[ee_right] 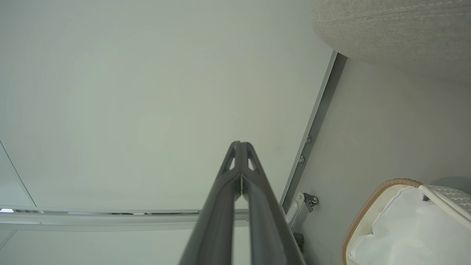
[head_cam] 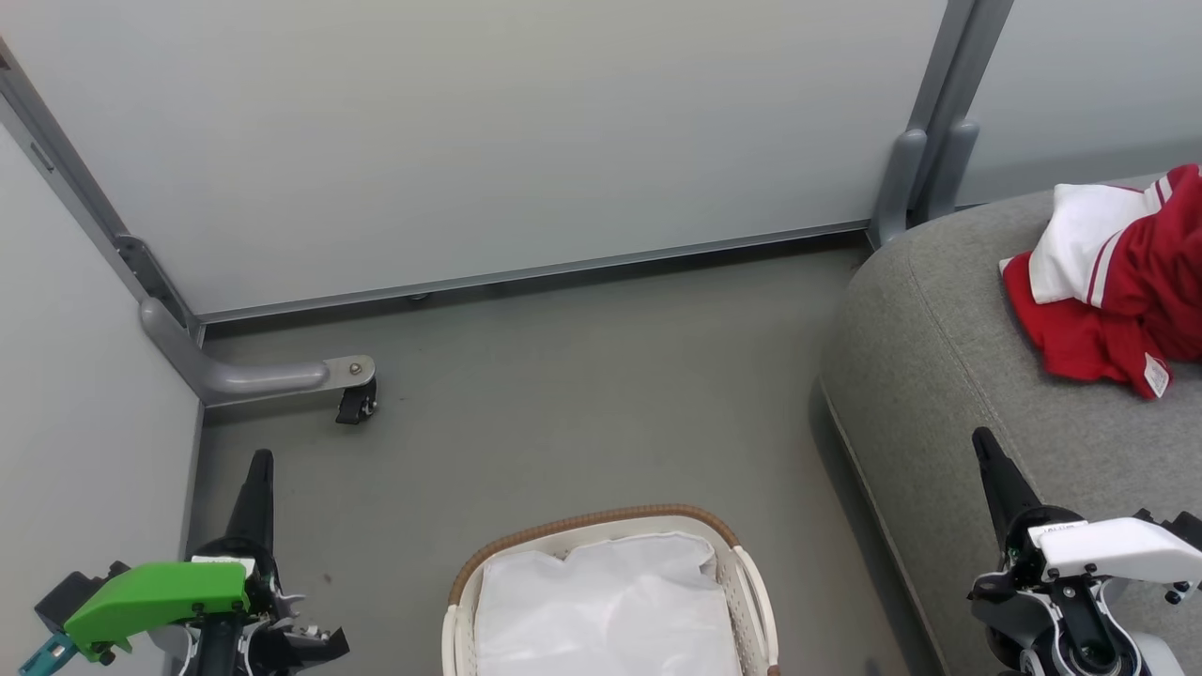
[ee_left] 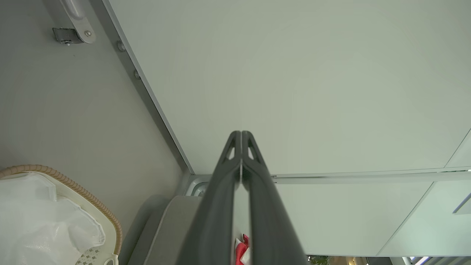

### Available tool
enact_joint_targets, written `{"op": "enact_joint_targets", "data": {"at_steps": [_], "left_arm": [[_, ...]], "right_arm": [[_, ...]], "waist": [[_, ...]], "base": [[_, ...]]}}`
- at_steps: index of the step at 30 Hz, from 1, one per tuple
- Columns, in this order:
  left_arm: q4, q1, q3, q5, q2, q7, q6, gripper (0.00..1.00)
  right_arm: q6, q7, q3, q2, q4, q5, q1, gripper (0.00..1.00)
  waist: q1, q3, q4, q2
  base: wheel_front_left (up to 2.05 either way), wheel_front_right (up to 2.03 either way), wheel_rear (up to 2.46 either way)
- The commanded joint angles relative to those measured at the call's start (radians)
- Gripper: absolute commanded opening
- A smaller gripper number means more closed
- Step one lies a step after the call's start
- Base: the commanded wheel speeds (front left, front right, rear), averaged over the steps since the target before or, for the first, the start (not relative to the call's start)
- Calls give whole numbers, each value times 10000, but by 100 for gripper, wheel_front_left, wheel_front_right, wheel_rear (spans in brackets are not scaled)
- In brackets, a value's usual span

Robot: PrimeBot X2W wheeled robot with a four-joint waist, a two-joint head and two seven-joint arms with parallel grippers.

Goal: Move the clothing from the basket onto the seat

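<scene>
The red and white clothing (head_cam: 1122,282) lies bunched on the grey seat (head_cam: 939,376) at the right; a red scrap of it (ee_left: 241,250) peeks between my left fingers in the left wrist view. The cream basket (head_cam: 601,526) with its brown rim stands on the floor at the bottom centre, holding a white liner (head_cam: 606,606). It also appears as the basket (ee_left: 92,200) and the basket (ee_right: 368,206) in the wrist views. My left gripper (head_cam: 260,460) is shut and empty at the lower left. My right gripper (head_cam: 983,439) is shut and empty over the seat's front edge.
Pale partition panels (head_cam: 470,141) wall off the back and left. A grey support foot with a black caster (head_cam: 355,404) juts onto the floor at the left. A grey post (head_cam: 925,160) stands at the seat's back corner. Grey floor (head_cam: 582,394) lies between basket and wall.
</scene>
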Motion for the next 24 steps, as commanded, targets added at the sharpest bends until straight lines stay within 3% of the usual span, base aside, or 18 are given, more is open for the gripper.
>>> {"op": "enact_joint_targets", "data": {"at_steps": [1, 14, 24], "left_arm": [[-81, -167, 65, -214, 40, 51, -59, 0], [-136, -223, 234, -1084, 43, 313, -108, 0], [-125, -206, 225, -1066, 44, 319, -109, 0]], "right_arm": [[-5, 70, -49, -63, -72, 223, -125, 0], [-7, 336, -141, -70, -123, 1190, -121, 0], [-5, 320, -137, -69, -118, 1178, -118, 0]], "waist": [[0, -2, -6, 0], [0, -24, -63, 0], [0, -24, -65, 0]], "base": [[0, 0, 0], [0, 0, 0], [0, 0, 0]]}}
